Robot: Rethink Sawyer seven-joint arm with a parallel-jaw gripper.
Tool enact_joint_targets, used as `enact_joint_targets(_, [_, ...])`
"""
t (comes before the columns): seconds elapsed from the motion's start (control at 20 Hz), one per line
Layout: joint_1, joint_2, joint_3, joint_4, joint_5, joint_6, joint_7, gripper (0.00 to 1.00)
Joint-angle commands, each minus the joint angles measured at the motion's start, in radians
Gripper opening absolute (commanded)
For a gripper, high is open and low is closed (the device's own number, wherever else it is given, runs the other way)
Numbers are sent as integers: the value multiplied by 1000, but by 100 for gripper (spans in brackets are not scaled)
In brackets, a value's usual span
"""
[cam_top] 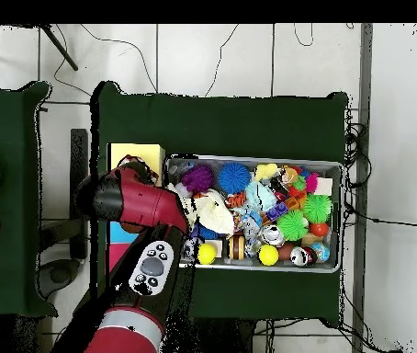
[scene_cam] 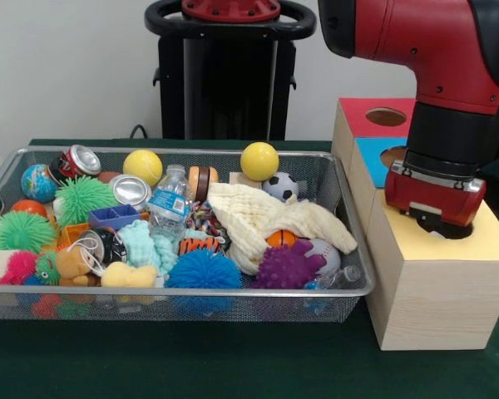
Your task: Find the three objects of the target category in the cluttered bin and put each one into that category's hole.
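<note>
A red and black robot arm reaches down over the yellow-topped wooden cube, its pincer sunk at the round hole there; whether the pincer is apart or together cannot be told. Beside the cube on the green worktop, the wire mesh bin holds spiky balls, cans, a water bottle whose label is too small to read, and a cream cloth. A printed multicoloured fabric piece lies mid-bin, behind the cloth's edge.
</note>
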Motion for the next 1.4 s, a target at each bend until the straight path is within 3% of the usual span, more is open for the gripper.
enact_joint_targets(0.05, [-51,82,144,113,9,-75,205,0])
enact_joint_targets(0.1, [-49,83,142,111,10,-70,204,0])
enact_joint_targets(0.15, [-47,83,140,108,11,-65,204,100])
enact_joint_targets(1.4, [-58,72,146,104,21,-9,191,100])
